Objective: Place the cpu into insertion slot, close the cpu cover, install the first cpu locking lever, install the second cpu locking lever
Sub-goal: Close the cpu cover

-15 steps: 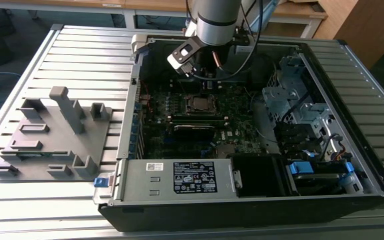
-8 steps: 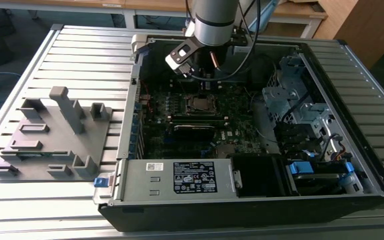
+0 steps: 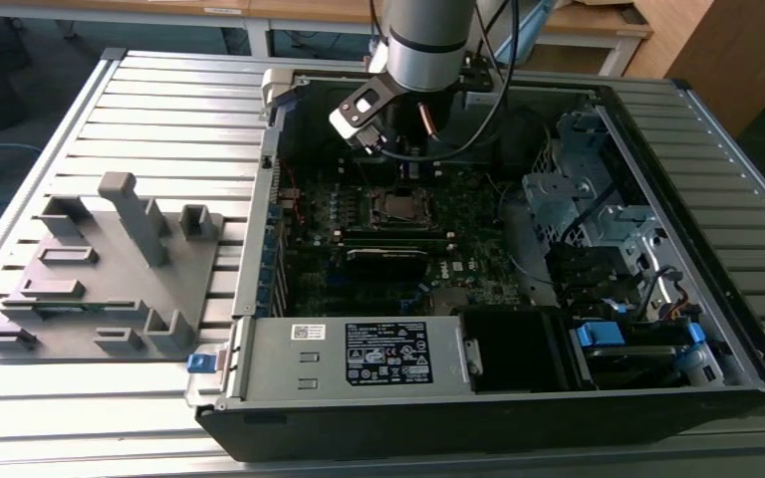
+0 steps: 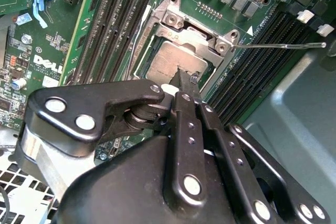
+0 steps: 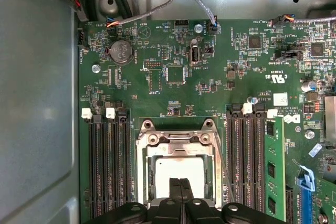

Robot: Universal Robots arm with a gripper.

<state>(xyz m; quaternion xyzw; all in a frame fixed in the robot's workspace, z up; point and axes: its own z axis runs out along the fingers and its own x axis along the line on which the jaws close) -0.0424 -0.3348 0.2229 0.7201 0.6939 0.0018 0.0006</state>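
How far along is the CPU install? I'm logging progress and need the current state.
Done, it appears: the cpu sits in the insertion slot, and the cpu cover looks lowered around it. In hand: the shut claw has its tips at the cpu's top, holding nothing. Left: the locking; one lever sticks out free beside the slot in the second wrist view.

Your worktop is a grey surface of long parallel metal slats. On it you see the open computer case, filling the middle and reaching toward the edge at the exterior view's right. Just beside the case, a grey fixture plate with upright blocks lies toward the opposite edge.
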